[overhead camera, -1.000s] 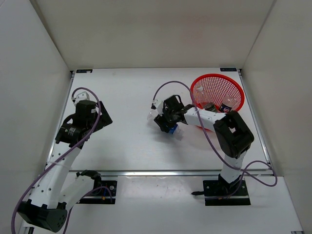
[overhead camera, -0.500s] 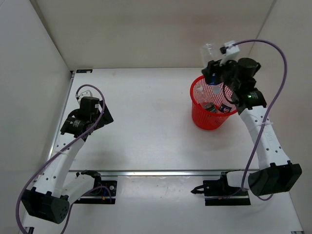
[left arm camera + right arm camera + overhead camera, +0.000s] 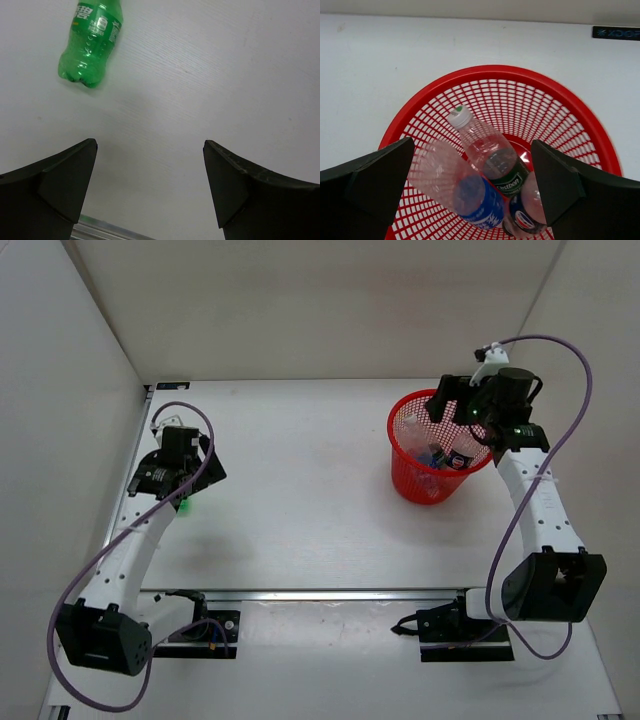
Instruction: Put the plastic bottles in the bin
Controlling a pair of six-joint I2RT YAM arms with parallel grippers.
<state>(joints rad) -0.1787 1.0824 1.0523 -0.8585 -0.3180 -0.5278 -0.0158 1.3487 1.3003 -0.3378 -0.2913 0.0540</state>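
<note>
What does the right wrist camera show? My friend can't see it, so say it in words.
Three clear plastic bottles lie in the red mesh bin, seen from above: one with a dark green label, one blue, one blue and red. The right gripper hangs open over the bin, holding nothing.

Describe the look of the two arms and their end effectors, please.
Both the left arm and right arm have white links, black joints and black bases. A purple cable loops along each. Small green lights show near the right wrist. The left end effector and right end effector each have two black, wedge-shaped fingers.
</note>
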